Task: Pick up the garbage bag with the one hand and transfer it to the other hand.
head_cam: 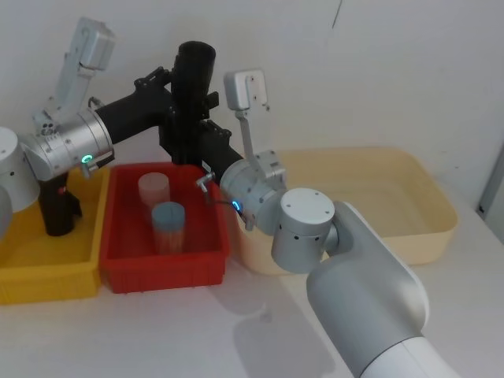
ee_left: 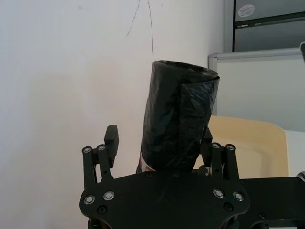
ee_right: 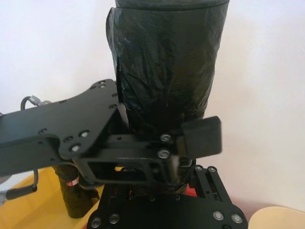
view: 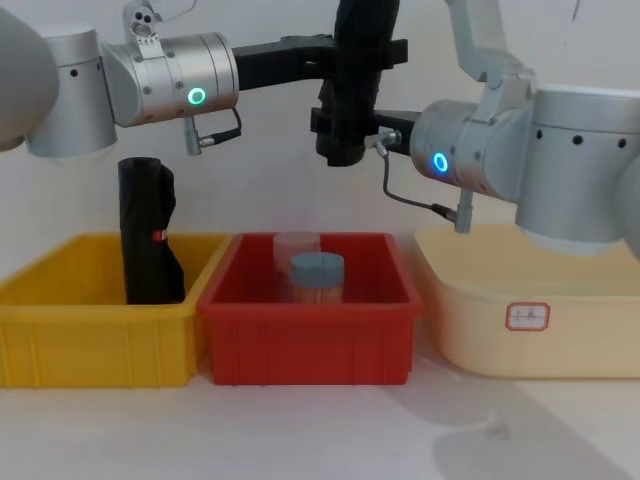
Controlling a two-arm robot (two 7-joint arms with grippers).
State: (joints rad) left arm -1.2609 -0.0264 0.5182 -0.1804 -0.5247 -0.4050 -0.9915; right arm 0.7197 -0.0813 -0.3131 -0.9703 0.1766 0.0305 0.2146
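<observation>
Two claws meet at the bag in the head view, high above the red bin. The left claw is around the bag's middle and the right claw is around its lower end.

In the left wrist view the left claw is spread. One finger is apart from the bag, with white wall showing between them.

In the right wrist view the right claw pinches the bag's bottom, though its tips are mostly hidden.

In the chest view the bag stands upright. Its bottom is well above the red bin's rim, with open air between. A thin roll stands in the yellow bin.
</observation>
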